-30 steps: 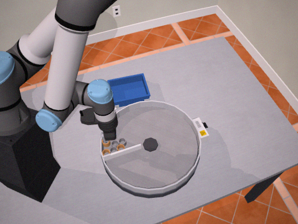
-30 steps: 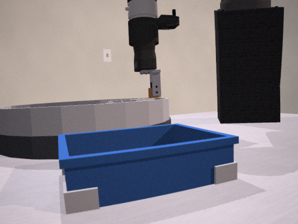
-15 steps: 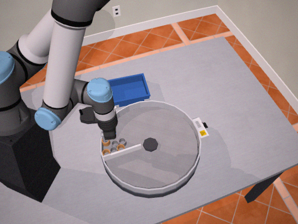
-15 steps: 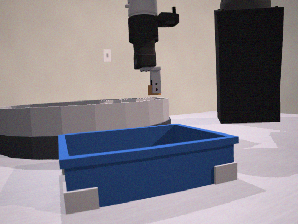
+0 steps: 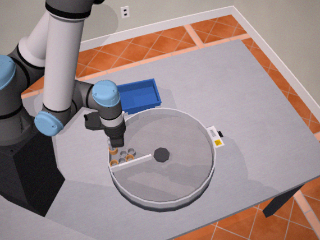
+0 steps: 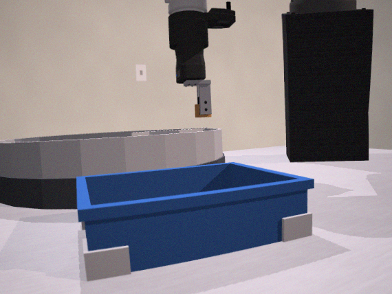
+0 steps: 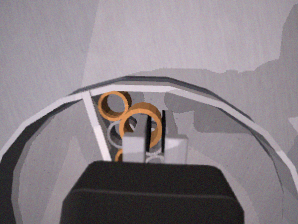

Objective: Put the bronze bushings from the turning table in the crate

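My gripper [image 6: 203, 109] is shut on a bronze bushing [image 6: 202, 115] and holds it clear above the rim of the grey turning table [image 5: 163, 157]. In the wrist view the held bronze ring sits between the fingers. In the top view it shows just under the fingers [image 5: 113, 151]. Below it, at the table's left edge, lie two more bronze bushings [image 5: 113, 162] [image 5: 129, 157] and three steel bushings [image 5: 123, 153], bunched against a white bar [image 5: 132, 162]. The blue crate [image 5: 138, 95] stands empty just behind the turning table.
The turning table has a raised white rim [image 6: 103, 137] and a black hub [image 5: 161, 154] at its centre. The crate [image 6: 192, 209] sits between small grey corner blocks [image 6: 107, 262]. The arm's black pedestal [image 6: 327, 86] stands to the left of the table.
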Motion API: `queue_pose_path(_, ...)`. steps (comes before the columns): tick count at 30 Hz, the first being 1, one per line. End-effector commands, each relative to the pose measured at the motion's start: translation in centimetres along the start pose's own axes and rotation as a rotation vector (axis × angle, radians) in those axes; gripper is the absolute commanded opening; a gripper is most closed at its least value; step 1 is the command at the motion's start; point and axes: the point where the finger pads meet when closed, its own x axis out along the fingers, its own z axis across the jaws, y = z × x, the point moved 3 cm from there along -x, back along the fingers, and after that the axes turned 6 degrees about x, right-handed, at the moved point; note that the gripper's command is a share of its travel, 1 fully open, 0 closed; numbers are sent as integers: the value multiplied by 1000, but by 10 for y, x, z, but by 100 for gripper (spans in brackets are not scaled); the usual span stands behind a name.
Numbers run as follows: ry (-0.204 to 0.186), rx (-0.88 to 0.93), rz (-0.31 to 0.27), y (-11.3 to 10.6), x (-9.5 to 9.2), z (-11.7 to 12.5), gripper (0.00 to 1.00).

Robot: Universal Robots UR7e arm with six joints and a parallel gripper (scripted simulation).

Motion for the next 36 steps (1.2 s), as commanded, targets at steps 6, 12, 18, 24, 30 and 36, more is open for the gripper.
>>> queue_pose_path(6,0,0,0,-1,-8,0,0)
queue_pose_path(12,0,0,0,-1,-20,0,0)
queue_pose_path(18,0,0,0,-1,-29,0,0)
queue_pose_path(24,0,0,0,-1,-29,0,0)
queue_pose_path(30,0,0,-1,-5,-29,46,0)
queue_pose_path(36,0,0,-1,-6,-29,57,0)
